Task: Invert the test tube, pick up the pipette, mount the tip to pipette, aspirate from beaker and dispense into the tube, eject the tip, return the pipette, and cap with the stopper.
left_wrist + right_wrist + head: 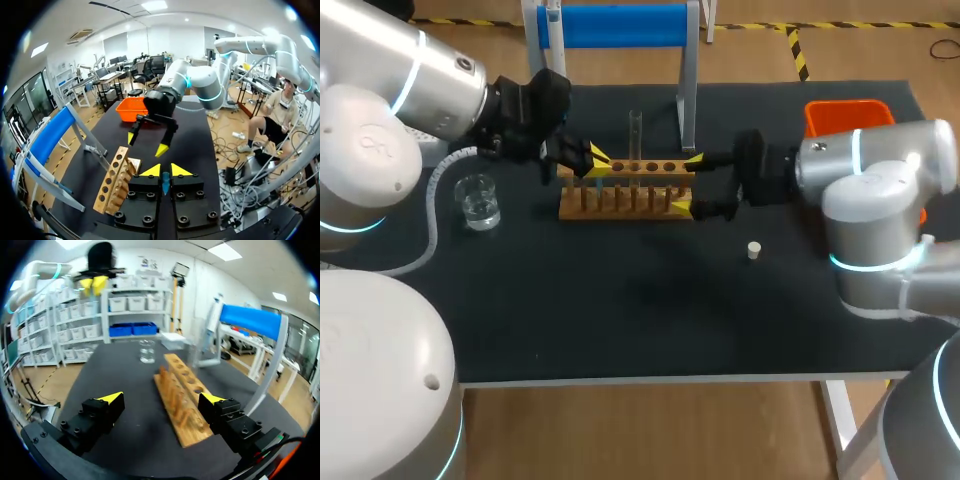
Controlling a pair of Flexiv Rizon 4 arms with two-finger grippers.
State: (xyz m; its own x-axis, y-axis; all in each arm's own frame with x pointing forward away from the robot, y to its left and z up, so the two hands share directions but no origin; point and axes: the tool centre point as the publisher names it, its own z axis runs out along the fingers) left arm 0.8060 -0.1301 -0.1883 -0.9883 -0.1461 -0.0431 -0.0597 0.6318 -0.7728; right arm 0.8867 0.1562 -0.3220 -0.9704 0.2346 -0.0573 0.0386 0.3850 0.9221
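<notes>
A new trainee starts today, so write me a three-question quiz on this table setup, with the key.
1. True or false: the left gripper is wide open and empty.
2. Where is the white stopper? A) in the glass tube; B) loose on the table; C) in the orange bin.
3. Which gripper has its fingers spread either side of the wooden rack's end?
Key: 1 false, it is shut on a thin blue piece; 2 B; 3 the right gripper.
</notes>
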